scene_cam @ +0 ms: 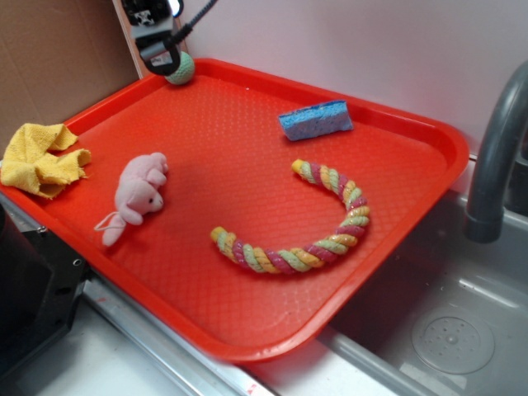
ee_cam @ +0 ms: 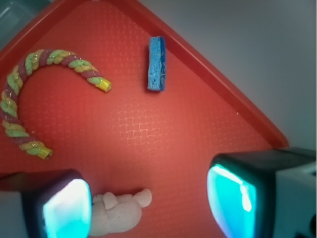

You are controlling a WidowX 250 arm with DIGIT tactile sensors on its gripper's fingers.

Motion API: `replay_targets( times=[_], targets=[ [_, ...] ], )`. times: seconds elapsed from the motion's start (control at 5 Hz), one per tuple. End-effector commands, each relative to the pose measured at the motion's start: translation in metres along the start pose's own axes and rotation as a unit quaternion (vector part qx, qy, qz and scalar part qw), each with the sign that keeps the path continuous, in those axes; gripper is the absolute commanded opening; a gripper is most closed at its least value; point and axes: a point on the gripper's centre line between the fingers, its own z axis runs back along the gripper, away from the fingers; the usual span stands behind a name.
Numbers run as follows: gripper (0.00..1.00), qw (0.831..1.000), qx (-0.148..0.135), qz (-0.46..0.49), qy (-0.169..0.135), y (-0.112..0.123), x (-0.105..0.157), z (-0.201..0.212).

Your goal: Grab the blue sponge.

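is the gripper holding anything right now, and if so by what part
Nothing is held. The gripper is open with the pink plush toy showing between its fingers, down on the tray; the blue sponge lies apart, untouched, near the tray's rim.

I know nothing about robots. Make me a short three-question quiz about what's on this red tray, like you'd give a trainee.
1. True or false: the gripper is already holding the blue sponge.
2. Which thing lies nearest the gripper in the exterior view? A. the striped rope B. the green ball C. the pink plush toy
3. Fill in: the yellow cloth hangs over the tray's ____ edge in the exterior view.

Key:
1. False. The sponge lies alone near the tray's far rim, and the wrist view shows the fingers apart with nothing held between them.
2. B
3. left
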Motion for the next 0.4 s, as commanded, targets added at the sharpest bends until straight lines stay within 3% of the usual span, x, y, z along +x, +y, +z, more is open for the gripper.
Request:
replay_targets(
  times=[0.0, 0.2],
  targets=[
    [1.0, 0.999, -0.051, 0.002, -0.008, 0.021, 0.025, -0.031],
    [1.0, 0.997, -0.066, 0.009, -0.024, 0.025, 0.041, -0.051]
  ],
)
